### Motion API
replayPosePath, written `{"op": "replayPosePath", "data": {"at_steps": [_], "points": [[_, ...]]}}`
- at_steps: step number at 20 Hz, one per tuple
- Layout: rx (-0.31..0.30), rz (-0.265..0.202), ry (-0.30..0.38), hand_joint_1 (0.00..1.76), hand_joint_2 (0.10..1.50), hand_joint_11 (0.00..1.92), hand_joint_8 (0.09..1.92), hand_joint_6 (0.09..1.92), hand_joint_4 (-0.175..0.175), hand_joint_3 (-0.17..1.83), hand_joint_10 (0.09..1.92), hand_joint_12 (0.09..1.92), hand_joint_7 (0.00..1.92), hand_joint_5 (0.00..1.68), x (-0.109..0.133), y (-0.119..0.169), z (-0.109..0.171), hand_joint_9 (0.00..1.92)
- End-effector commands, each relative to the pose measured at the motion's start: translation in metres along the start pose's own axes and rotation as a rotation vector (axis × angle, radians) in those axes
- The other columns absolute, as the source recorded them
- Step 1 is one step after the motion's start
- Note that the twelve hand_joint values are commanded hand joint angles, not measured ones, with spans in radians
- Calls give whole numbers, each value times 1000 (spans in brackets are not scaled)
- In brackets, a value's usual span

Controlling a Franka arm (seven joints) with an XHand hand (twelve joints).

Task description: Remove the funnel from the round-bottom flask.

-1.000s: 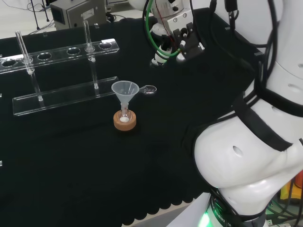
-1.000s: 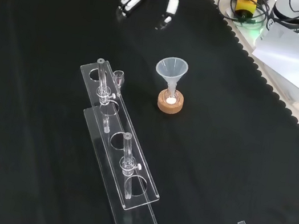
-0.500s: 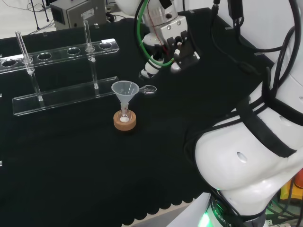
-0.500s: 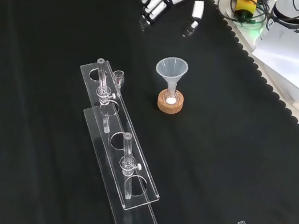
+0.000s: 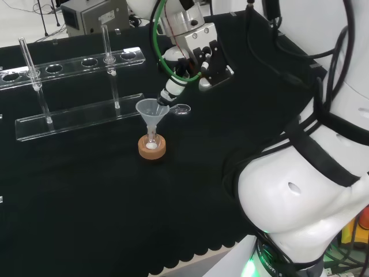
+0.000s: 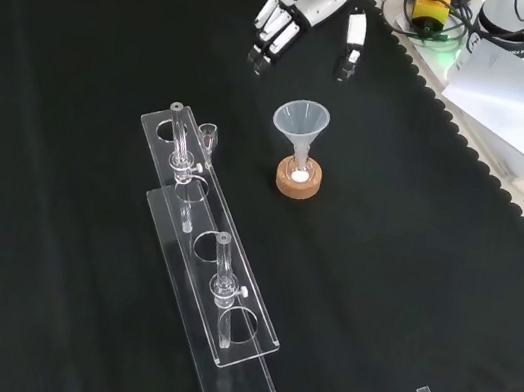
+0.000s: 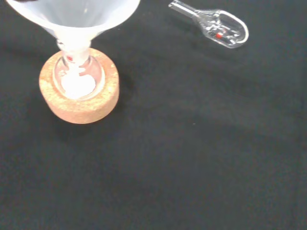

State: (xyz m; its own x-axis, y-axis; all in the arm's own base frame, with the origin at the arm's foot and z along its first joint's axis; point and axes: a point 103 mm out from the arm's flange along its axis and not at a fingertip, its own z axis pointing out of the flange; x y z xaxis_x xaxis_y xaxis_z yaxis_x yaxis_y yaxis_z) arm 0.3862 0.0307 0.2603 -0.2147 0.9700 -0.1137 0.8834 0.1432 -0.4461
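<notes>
One funnel (image 6: 300, 122) of translucent plastic sits upright with its stem down the neck of the round-bottom flask (image 7: 76, 79), mouth open to the ceiling. The flask is small and clear, and a white patch shows at its bottom; I cannot tell what that patch is. The flask rests in a cork ring (image 6: 299, 179), which stands on the black cloth (image 6: 409, 283) near the middle of the bench, somewhat toward the scalloped edge at the front view's right.

My hand (image 6: 293, 9) is above the cloth toward its far edge in the front view, beyond the funnel and apart from it. My fingers (image 6: 269, 43) are straight and point down, with the thumb (image 6: 351, 49) spread away from them, and they hold nothing. In the head view a fingertip (image 5: 164, 99) lies close over the funnel's rim; whether it touches, I cannot tell from that view, but the front view shows a clear gap.

A small clear glass scoop (image 7: 218, 28) with a short handle lies flat on the cloth near the cork ring, not touching it. A clear acrylic rack (image 6: 204, 267) with round holes stands to the left of the flask in the front view, running toward the near edge, with two upright glass tubes (image 6: 178, 141) in it.
</notes>
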Motion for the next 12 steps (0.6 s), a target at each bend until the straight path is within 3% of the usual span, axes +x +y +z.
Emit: {"op": "replayPosePath", "data": {"at_steps": [1,12], "points": [[39,-40,13,528,648,407,615,87,-38,357,87,1398,5,151,11,8,4,488],[105,-92,28,507,653,395,483,87,-35,297,87,1414,0,104,19,24,17,450]]}}
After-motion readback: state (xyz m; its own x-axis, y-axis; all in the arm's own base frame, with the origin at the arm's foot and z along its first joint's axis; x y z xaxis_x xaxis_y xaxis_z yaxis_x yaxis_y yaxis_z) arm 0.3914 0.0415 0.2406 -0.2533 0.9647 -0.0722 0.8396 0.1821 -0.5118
